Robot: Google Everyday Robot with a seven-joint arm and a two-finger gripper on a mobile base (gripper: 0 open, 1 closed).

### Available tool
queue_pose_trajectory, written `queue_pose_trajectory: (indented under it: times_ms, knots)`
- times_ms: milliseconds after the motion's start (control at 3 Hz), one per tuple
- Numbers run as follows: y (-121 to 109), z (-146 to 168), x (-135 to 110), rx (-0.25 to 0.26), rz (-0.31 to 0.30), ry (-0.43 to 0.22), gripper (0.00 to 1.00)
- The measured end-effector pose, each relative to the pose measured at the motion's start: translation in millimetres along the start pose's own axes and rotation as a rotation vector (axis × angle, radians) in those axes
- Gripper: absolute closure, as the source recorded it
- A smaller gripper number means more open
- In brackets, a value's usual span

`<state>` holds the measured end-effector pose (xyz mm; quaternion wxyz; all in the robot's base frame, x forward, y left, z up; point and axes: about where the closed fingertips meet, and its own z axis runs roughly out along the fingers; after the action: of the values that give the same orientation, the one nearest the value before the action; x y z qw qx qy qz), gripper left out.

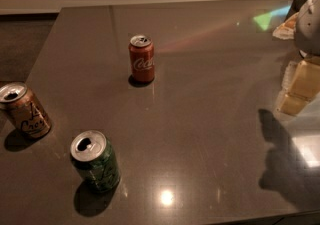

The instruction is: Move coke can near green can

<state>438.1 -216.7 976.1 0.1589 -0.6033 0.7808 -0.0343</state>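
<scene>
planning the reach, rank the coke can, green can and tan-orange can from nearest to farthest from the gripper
The gripper is at the right edge, over the far side of the table.
1. coke can, centre, towards the far side
2. green can, front left
3. tan-orange can, left edge

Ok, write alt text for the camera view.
Three upright cans stand apart on a dark table: the coke can mid-table, the green can front left, a tan can at the left edge. The end effector is at the upper right edge.
</scene>
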Motion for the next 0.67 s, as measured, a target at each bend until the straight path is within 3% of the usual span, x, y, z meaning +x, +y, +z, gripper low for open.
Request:
queue_pose_trajectory:
  times_ms: [333,667]
  knots:
    - [0,0,0,0.000,0.000,0.000,0.00]
    - [-20,8,-13,0.024,0.043,-0.040,0.00]
